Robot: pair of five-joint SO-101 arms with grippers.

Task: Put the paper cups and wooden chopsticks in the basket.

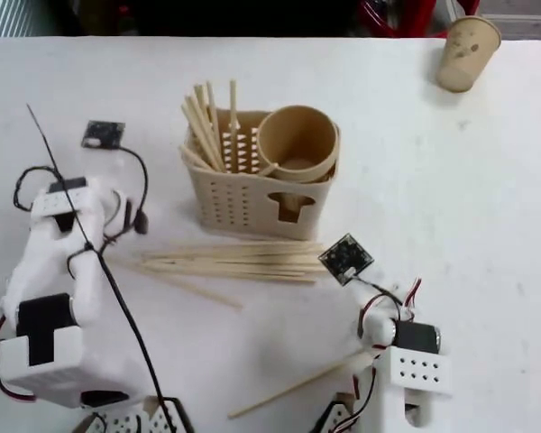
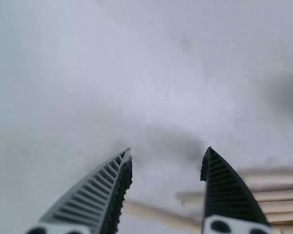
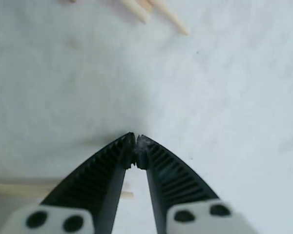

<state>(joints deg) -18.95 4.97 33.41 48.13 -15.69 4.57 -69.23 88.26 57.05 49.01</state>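
From high up: white table point(image 1: 487, 180), basket point(image 1: 252, 203) at its middle holding one paper cup point(image 1: 298, 140) and standing chopsticks point(image 1: 207, 122), second paper cup point(image 1: 467, 52) well apart near the back edge, loose chopsticks point(image 1: 243, 262) lying just in front of the basket. Up close from the wrists: left claw point(image 2: 166, 161) spread wide, low over the table by the loose chopsticks, gripping nothing; right claw point(image 3: 136, 144) pinched tip to tip, bare, nose-down beside a stray chopstick point(image 3: 19, 189).

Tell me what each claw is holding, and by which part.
Nothing is held. The left claw is open over the table; the right claw is shut, tips together with nothing between them.
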